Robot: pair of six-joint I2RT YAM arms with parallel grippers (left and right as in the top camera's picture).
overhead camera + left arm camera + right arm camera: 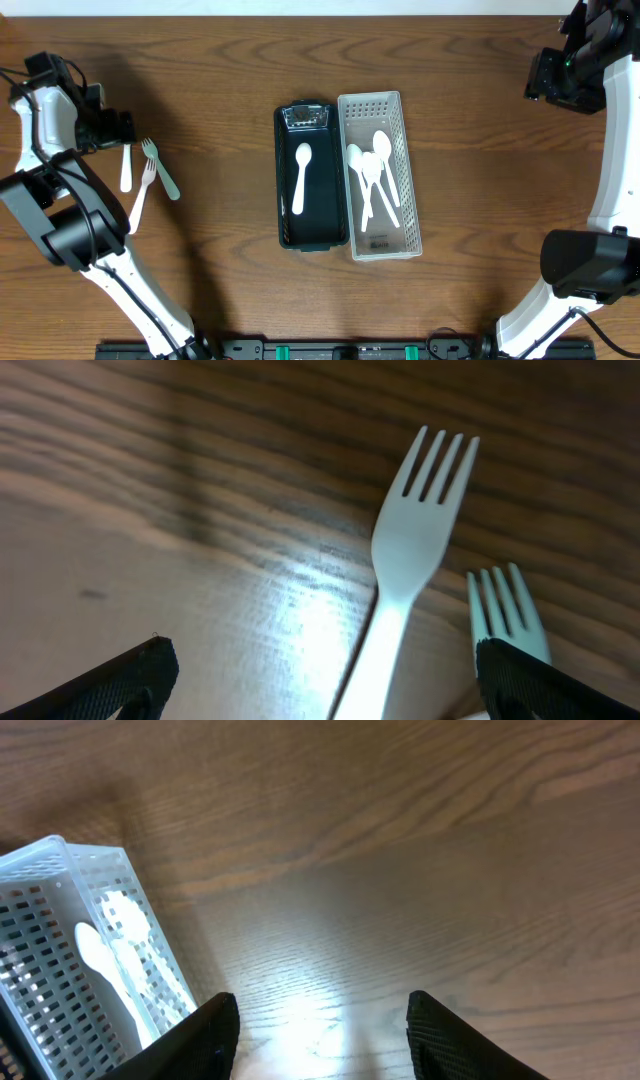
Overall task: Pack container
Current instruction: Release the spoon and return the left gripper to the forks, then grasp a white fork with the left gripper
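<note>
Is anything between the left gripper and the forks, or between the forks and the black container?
Nothing visible. The open left gripper hangs over the white fork, and only bare table separates the forks from the open black container.

Dark green container (pixel 328 205), white perforated basket (pixel 409 200), white spoon (pixel 301 178), sage fork (pixel 160 168), brown wood-grain table (pixel 200 60)

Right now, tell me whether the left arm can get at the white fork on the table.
Probably yes. The left gripper hangs open right above the white fork, which lies flat on the table with nothing over it. A second fork lies close beside it.
</note>
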